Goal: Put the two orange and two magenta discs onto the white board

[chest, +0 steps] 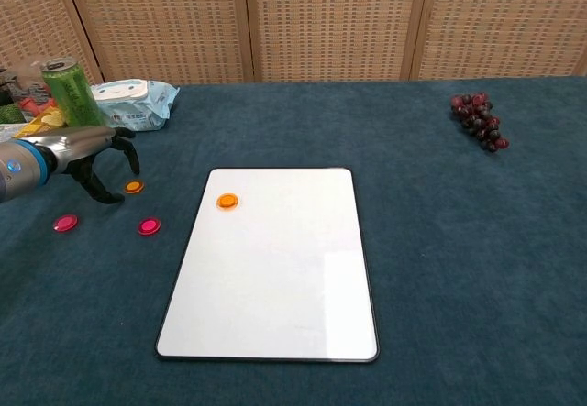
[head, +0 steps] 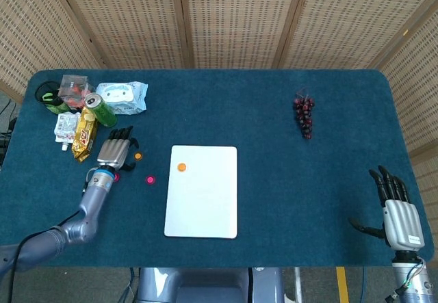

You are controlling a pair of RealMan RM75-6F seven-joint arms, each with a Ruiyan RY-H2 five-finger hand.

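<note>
Step in hand: one orange disc (chest: 227,202) already lies on the white board (chest: 275,278), near its upper left corner; picking up the second orange disc (chest: 134,186) looks to be under way.
Left hand (chest: 92,160): hovers at the left of the chest view, fingers (chest: 124,149) curled down and apart around that disc, grasping nothing yet.
Right hand (head: 399,211): lower right of the head view, fingers spread, released, holding nothing.
Magenta discs: two on the desk (chest: 440,204), one (chest: 149,226) left of the board, the other (chest: 65,223) further left.
Next move: likely needs the fingers to close on the thin flat disc, then carry it right onto the board.
Board axis: long axis runs from the near edge to the far edge of the desk, tilted slightly.
</note>
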